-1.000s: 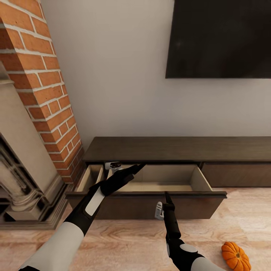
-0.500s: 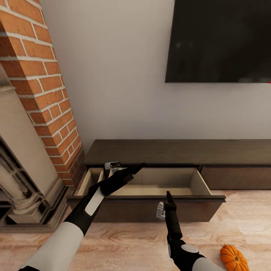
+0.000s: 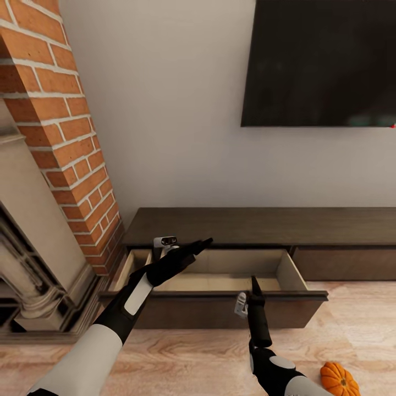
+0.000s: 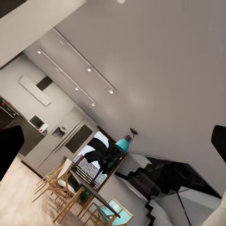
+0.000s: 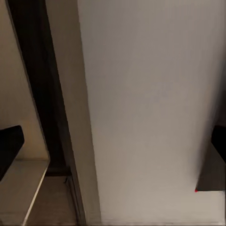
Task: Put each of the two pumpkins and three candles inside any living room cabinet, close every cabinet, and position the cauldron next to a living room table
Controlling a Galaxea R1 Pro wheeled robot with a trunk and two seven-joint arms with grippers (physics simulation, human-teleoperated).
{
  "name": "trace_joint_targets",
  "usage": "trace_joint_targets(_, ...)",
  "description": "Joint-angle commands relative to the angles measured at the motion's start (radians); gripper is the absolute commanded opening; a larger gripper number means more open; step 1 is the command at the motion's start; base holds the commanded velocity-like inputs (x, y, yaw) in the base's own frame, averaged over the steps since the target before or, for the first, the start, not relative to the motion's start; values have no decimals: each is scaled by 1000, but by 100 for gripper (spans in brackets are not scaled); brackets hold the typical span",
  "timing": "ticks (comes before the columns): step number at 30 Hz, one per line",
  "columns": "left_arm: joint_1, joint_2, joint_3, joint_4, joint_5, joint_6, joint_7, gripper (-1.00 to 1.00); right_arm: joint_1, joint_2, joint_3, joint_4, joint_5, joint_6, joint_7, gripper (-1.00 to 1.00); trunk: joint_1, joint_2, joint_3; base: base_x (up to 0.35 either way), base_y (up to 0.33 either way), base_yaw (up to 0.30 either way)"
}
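Cabinet [image 3: 264, 225] drawer [image 3: 220, 275] seen open; view shifted, right gripper [image 3: 255, 284] raised toward front — both grippers' openness indeterminate; pumpkin [image 3: 338, 379] unplaced on floor.

Soft, even indoor light, faint shadows, slightly blurred renders; ceiling spotlights [image 4: 89, 69] glow in the left wrist view.

A red brick chimney [image 3: 66, 137] rises beside a pale wall [image 3: 176, 110], with an ornate fireplace surround [image 3: 27, 264] at its foot. A large black screen [image 3: 322, 60] hangs on that wall. The floor [image 3: 357, 324] is light wood plank. The left wrist view looks across a ceiling with rows of spotlights [image 4: 77, 70], a dining table with wooden chairs [image 4: 70, 193], a teal pendant lamp [image 4: 123, 145] and a dark staircase [image 4: 165, 181].
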Motion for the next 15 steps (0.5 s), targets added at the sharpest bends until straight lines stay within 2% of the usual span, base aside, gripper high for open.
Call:
trace_joint_targets(1, -1, 0, -2, 0, 7, 10, 5, 100, 0, -4, -19, -2, 10, 10, -5, 100, -4, 7, 2, 0, 0, 0)
trace_joint_targets(5, -2, -1, -4, 0, 7, 10, 53, 100, 0, -24, -117, -63, 10, 9, -8, 100, -19, 35, 15, 0, 0, 0)
trace_joint_targets(7, -2, -1, -4, 0, 8, 10, 60, 100, 2, -31, -148, -106, 10, 10, -8, 100, -27, 49, 21, 0, 0, 0)
trace_joint_targets(11, -2, -1, -5, 1, 7, 10, 65, 100, 2, -35, -245, -203, 10, 13, -6, 100, -42, 77, 34, 0, 0, 0)
trace_joint_targets(12, -2, -1, -5, 1, 7, 10, 65, 100, 3, -35, -298, -244, 10, 13, -2, 100, -46, 84, 37, 0, 0, 0)
trace_joint_targets(14, -2, -1, -5, 2, 7, 10, 66, 100, 3, -36, -371, -298, 11, 9, 10, 100, -54, 98, 43, 0, 0, 0)
trace_joint_targets(15, -2, -1, -5, 2, 7, 10, 66, 100, 3, -37, -389, -310, 11, 8, 16, 100, -58, 105, 46, 0, 0, 0)
